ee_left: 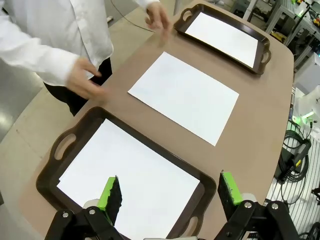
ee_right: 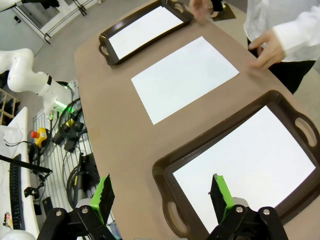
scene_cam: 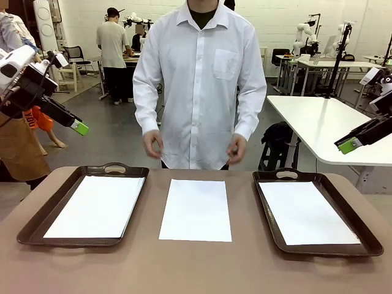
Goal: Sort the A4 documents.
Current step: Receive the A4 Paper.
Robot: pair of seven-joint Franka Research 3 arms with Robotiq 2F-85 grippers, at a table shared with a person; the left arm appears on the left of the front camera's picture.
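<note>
A white A4 document (scene_cam: 196,210) lies flat on the brown table between two dark brown trays. More white sheets lie in the left tray (scene_cam: 32,223) and in the right tray (scene_cam: 365,236). My left gripper (scene_cam: 78,127) hangs open, high above the table's left edge; from its wrist I see its green pads (ee_left: 109,192) over the left tray's sheet (ee_left: 130,180). At the far right my right gripper (scene_cam: 347,145) hovers open as well; its wrist view looks down on the right tray's sheet (ee_right: 250,165) and the middle document (ee_right: 185,77). Both hold nothing.
A person in a white shirt (scene_cam: 199,79) stands at the far edge, both hands (scene_cam: 152,144) just above the table. The table's near strip lies bare. A white table (scene_cam: 331,125) stands behind on the right. Cables and equipment (ee_right: 65,125) sit beside the table.
</note>
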